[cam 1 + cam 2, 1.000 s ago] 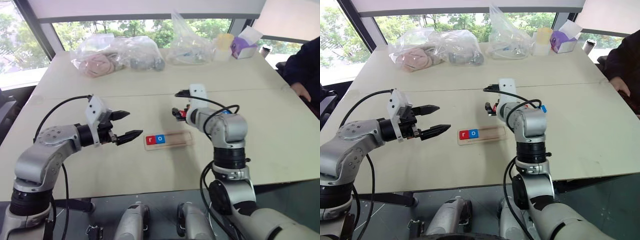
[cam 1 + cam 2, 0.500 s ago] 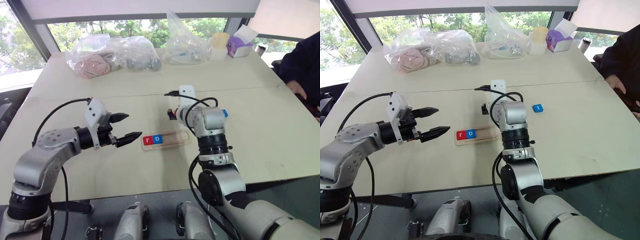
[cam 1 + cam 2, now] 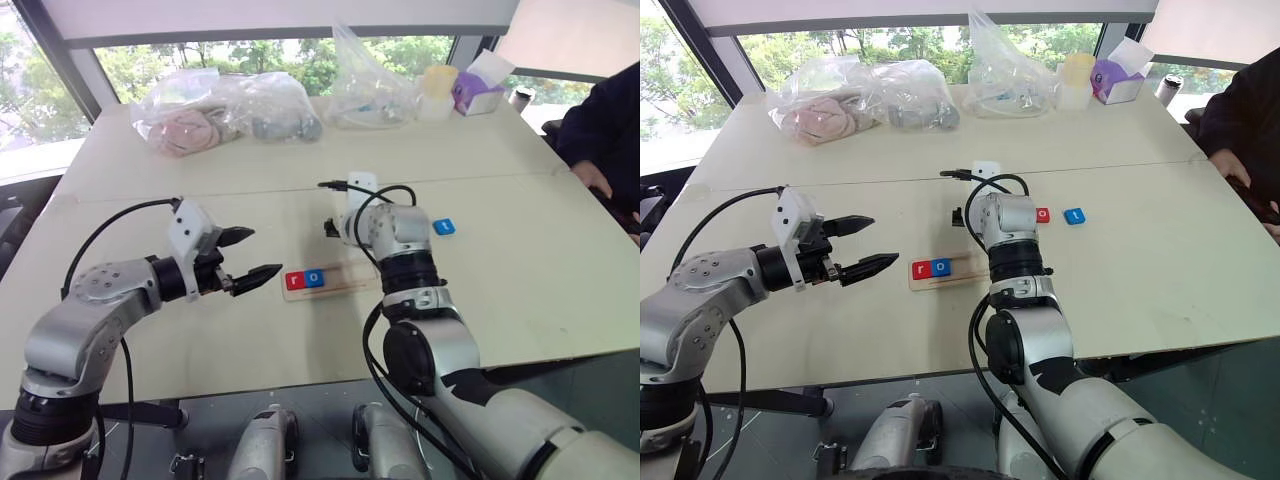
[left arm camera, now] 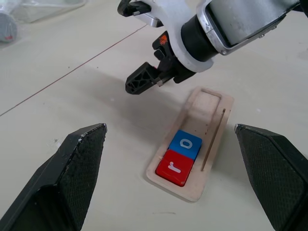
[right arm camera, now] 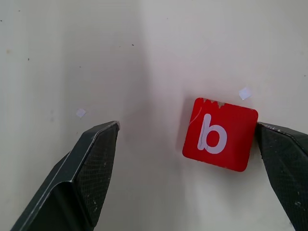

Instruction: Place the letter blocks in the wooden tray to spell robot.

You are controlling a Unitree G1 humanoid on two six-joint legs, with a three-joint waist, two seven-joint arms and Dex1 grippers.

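Left tool (image 3: 252, 256): hangs above the table (image 3: 520, 290), left of the wooden tray; its two black fingers stand wide apart, holding nothing.
Wooden tray (image 4: 211, 126): lies flat on the table between the two arms, its long side running left to right.
Red "r" block (image 4: 174, 167): sits in the leftmost place of the tray.
Blue "o" block (image 4: 186, 144): sits in the tray, touching the "r" block on its right; the rest of the tray past it is bare wood.
Right tool (image 5: 187, 144): reaches down toward the table just behind the tray's right half; fingers spread wide, nothing gripped.
Red "b" block (image 5: 220, 134): lies flat on the table between the right tool's fingers, close against one finger and well apart from the other; whether it touches that finger cannot be told.
Red block (image 3: 1042, 214): on the table right of the right arm; its letter is too small to read.
Blue "t" block (image 3: 1074, 216): on the table just right of that red block.
Plastic bags (image 3: 225, 108): along the far edge of the table.
Person's sleeve (image 3: 610, 130): at the table's far right.
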